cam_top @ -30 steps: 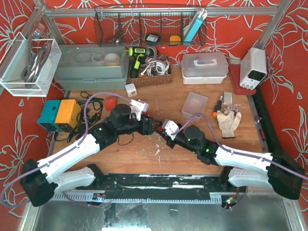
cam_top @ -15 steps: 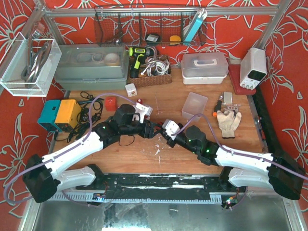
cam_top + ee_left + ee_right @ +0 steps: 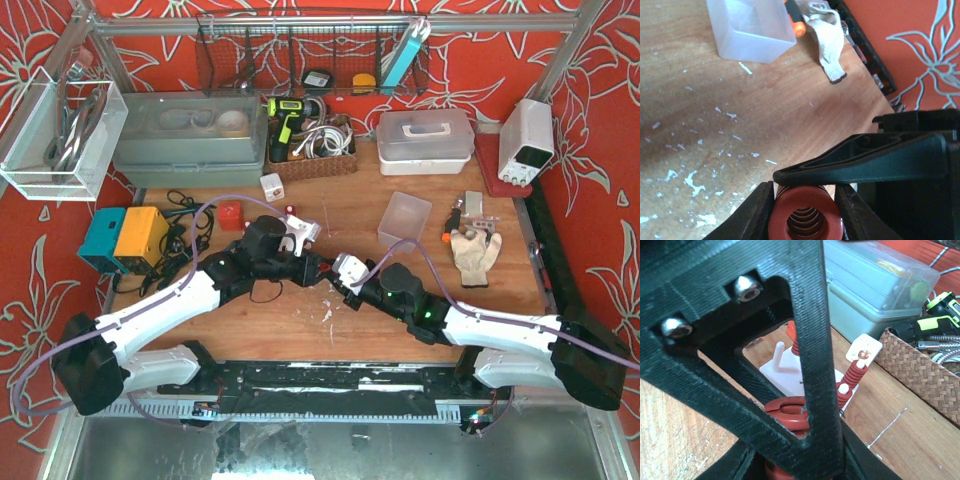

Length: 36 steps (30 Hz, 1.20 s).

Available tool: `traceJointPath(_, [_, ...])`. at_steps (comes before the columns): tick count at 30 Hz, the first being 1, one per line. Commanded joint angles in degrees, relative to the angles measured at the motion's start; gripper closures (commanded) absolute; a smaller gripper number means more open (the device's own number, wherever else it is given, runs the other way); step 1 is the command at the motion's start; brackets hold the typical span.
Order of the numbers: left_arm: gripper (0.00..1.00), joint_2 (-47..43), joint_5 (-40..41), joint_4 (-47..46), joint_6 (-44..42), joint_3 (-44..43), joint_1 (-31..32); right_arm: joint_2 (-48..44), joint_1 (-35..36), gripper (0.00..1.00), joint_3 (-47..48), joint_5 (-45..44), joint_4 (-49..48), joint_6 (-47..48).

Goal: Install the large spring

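The left arm [image 3: 170, 305] and right arm [image 3: 500, 330] both stretch low toward the table's middle, wrists angled inward. The left gripper [image 3: 318, 268] and right gripper [image 3: 347, 288] meet nearly tip to tip. The left's fingers [image 3: 757, 212] clamp the large spring [image 3: 805, 217]; the right's jaws seem to bracket it too, though its grip is unclear.

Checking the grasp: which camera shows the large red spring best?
Left wrist: the large spring sits end-on in the left gripper, coils visible. Right wrist shows its top coils behind a black frame. In top external only a bit of red shows where the right gripper meets the left.
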<state>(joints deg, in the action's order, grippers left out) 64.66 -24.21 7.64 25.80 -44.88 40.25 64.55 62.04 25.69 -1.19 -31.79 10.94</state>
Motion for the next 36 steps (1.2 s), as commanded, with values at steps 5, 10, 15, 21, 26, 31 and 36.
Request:
traceJointPath(5, [0.85, -1.8, -0.1, -1.7, 1.3, 0.2, 0.3, 1.3, 0.5, 0.70, 0.8, -1.7, -2.9, 0.4])
traceJointPath(10, [0.95, -3.4, 3.9, -1.6, 1.6, -0.1, 0.0, 1.9, 0.4, 0.46, 1.5, -4.2, -1.8, -0.6])
traceJointPath(15, [0.97, -5.2, 9.9, 0.7, 0.8, -0.7, -1.2, 2.5, 0.4, 0.16, 1.3, -5.5, -2.6, -1.4])
traceJointPath(21, [0.98, -8.9, 23.2, 7.3, -1.2, -1.7, -4.0, 1.3, 0.5, 0.01, 0.6, -10.4, -3.1, -3.4])
traceJointPath(26, [0.96, -10.3, 35.1, 12.6, -1.7, -1.6, -7.4, -0.3, 0.0, 0.01, 2.8, -23.3, 4.2, -7.0])
traceJointPath(31, [0.95, -9.3, 38.7, 13.5, -1.1, -1.1, -12.1, -1.9, -1.0, 0.01, 1.5, -28.8, 4.8, -8.4])
traceJointPath(36, [0.95, -2.7, 38.2, 16.3, -3.6, -4.4, -16.0, -2.0, -1.5, 0.01, 0.1, -31.5, 3.5, -8.6])
